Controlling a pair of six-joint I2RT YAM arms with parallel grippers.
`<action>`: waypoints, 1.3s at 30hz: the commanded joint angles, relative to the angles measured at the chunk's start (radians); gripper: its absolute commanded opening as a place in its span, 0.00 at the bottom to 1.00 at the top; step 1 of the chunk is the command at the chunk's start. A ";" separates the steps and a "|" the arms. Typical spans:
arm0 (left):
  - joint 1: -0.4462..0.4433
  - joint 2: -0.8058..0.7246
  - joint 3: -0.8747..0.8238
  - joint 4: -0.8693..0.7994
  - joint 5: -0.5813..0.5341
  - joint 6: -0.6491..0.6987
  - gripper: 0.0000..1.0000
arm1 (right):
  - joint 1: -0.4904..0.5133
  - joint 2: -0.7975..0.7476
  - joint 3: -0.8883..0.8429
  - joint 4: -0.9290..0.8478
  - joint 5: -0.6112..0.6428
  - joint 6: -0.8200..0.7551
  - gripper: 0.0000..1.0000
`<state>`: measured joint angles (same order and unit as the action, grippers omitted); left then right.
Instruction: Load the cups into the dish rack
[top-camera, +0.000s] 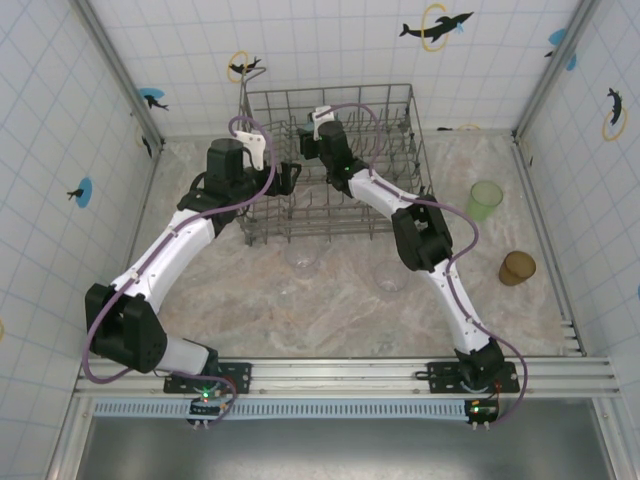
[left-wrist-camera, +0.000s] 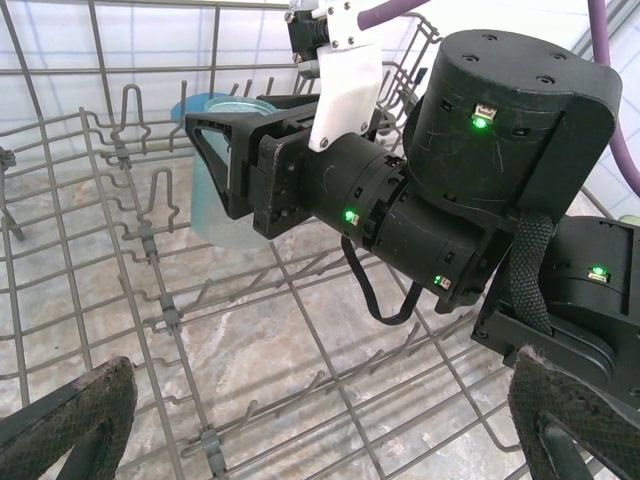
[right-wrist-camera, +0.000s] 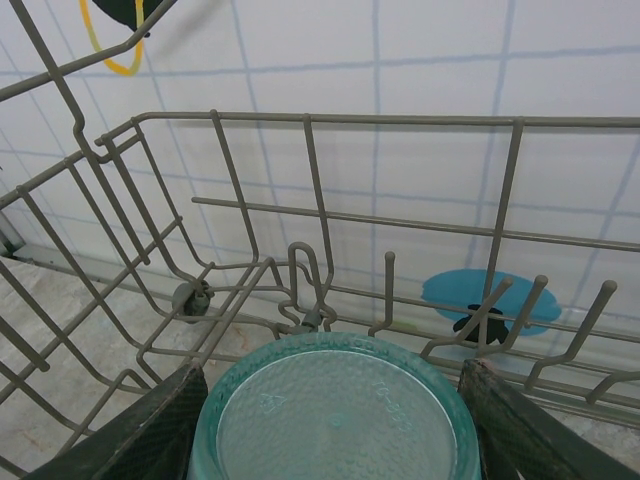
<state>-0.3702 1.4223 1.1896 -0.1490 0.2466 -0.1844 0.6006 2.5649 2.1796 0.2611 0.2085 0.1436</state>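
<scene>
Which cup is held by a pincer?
The teal cup, gripped by the right pincer inside the dish rack; the light green cup, amber cup and clear cups stand loose on the table.

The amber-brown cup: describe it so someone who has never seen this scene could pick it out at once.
Find the dish rack at the far middle of the table, then look right of it toward the table's right edge. Two cups stand there; the amber-brown cup is the nearer one. Its neighbour, the light green cup, stands farther back.
</scene>
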 joint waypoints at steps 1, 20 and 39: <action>0.004 -0.016 -0.015 0.017 0.013 -0.012 0.98 | -0.021 0.062 0.025 -0.019 0.040 -0.010 0.45; 0.005 -0.025 -0.014 0.018 0.018 -0.018 0.98 | -0.013 -0.126 -0.141 -0.077 -0.001 0.052 0.74; 0.005 -0.026 -0.016 0.022 0.018 -0.022 0.98 | -0.017 -0.239 -0.129 -0.165 -0.015 0.111 0.95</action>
<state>-0.3702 1.4200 1.1877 -0.1486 0.2535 -0.1913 0.5877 2.4027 2.0632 0.1108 0.1802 0.2344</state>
